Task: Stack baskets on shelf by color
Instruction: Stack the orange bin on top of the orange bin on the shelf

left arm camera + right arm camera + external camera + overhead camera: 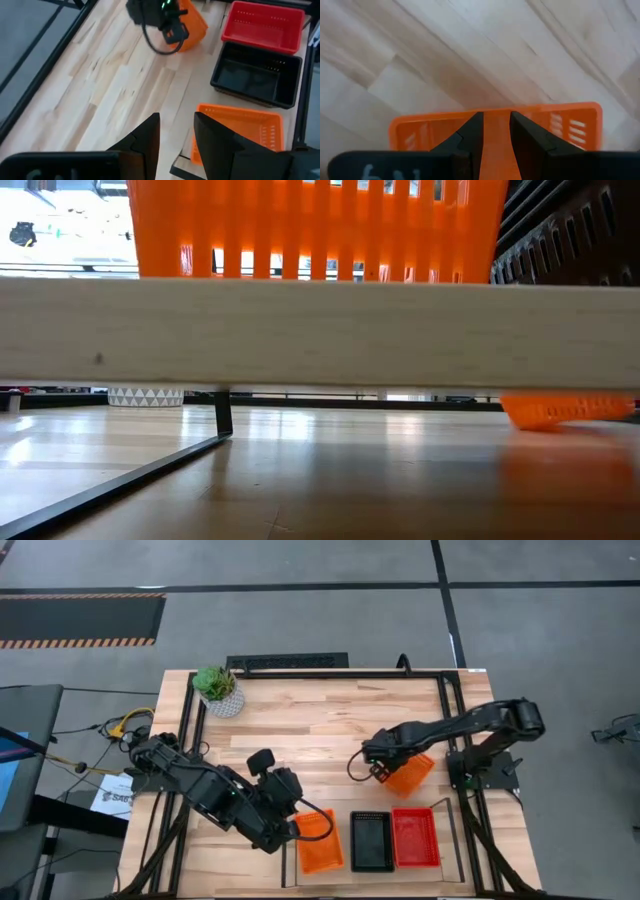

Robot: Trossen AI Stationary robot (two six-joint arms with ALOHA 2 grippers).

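The shelf (pixel 320 330) stands at the table's near edge with an orange basket (pixel 320 842), a black basket (pixel 371 841) and a red basket (pixel 415 837) side by side on its board. A second orange basket (pixel 412 776) lies on the table beyond the shelf, its underside tipped up off the wood (pixel 565 412). My right gripper (pixel 383 772) points down over that basket's left end, only partly open. My left gripper (pixel 176 122) hangs partly open and empty above the table, just left of the shelf's orange basket (pixel 242 130). My right gripper (pixel 496 120) comes from above with a strip of the orange basket (pixel 496 150) showing between its two fingers. Whether the fingers touch the basket I cannot tell.
A potted plant (pixel 219 688) stands at the table's far left corner. A black metal frame (pixel 300 673) runs around the table. Bare wood (pixel 300 740) lies between the plant and the shelf. Cables and papers (pixel 115 790) lie off the table's left side.
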